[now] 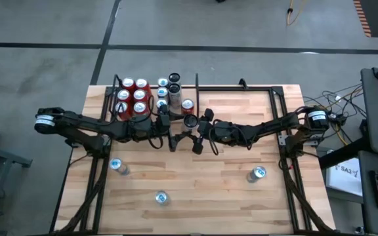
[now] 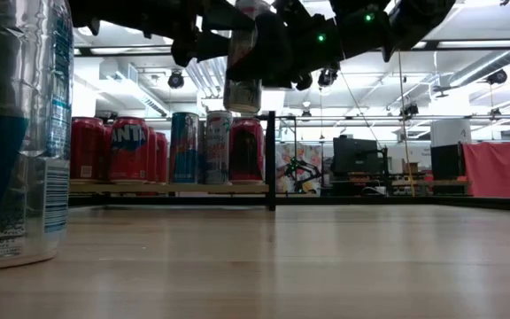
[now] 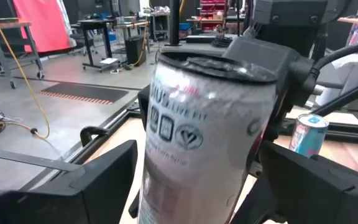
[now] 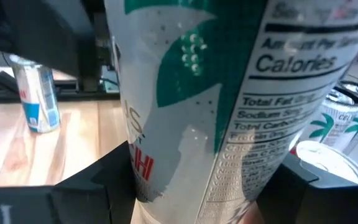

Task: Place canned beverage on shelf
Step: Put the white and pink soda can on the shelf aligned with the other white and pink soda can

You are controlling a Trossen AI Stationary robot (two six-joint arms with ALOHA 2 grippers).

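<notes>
A white can [image 2: 242, 89] with green and red print hangs upright in the air over the table's middle, in front of the shelf [image 2: 171, 188]; the high view shows its top [image 1: 190, 121]. My right gripper [image 4: 210, 186] [image 1: 203, 128], reaching in from the table's right, is shut on it. My left gripper [image 3: 197, 180] [image 1: 178, 129] comes from the left and is open. Its fingers [image 3: 104, 177] stand on either side of the same can [image 3: 204, 137] with narrow gaps. The shelf, a black-framed bay [image 1: 196, 86] at the far edge, holds several red, blue and white cans. My right gripper pinches the can's side wall [image 4: 151, 177] between its two fingers. They reach in level from the table's right side and lie across the can. The can stands upright in the hold, lifted clear of the table, its lower end [image 2: 243, 99] showing below the grippers.
Three loose cans stand on the wooden table: near left [image 1: 117, 165], near middle [image 1: 161, 196] and near right [image 1: 257, 174]. The near one looms at the low view's left [image 2: 16, 133]. A wider bay of black frame [image 1: 241, 86] runs along the far edge to the right.
</notes>
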